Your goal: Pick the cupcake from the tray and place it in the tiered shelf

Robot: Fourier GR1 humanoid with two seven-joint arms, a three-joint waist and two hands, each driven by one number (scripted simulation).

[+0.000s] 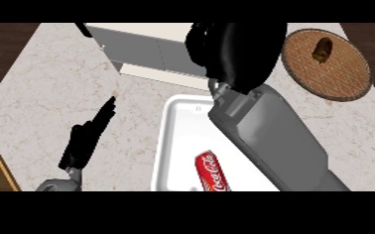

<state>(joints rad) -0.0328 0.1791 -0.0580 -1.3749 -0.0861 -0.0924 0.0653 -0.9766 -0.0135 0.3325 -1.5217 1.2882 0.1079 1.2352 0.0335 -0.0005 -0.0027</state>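
My right hand [234,54] is raised high at the top centre, over the grey and white tiered shelf [147,44]. Its fingers are curled inward. No cupcake shows in the tray or elsewhere; the curled hand hides what it holds. Below the hand, the white tray [170,129] lies on the counter, partly covered by my right forearm. My left hand [86,139] rests open at the lower left, fingers straight and pointing up toward the shelf, holding nothing.
A red cola can [212,172] lies in the tray's near end. A round brown woven mat [344,74] at the top right carries a small brown item [322,49]. Marbled counter spreads to the left of the tray.
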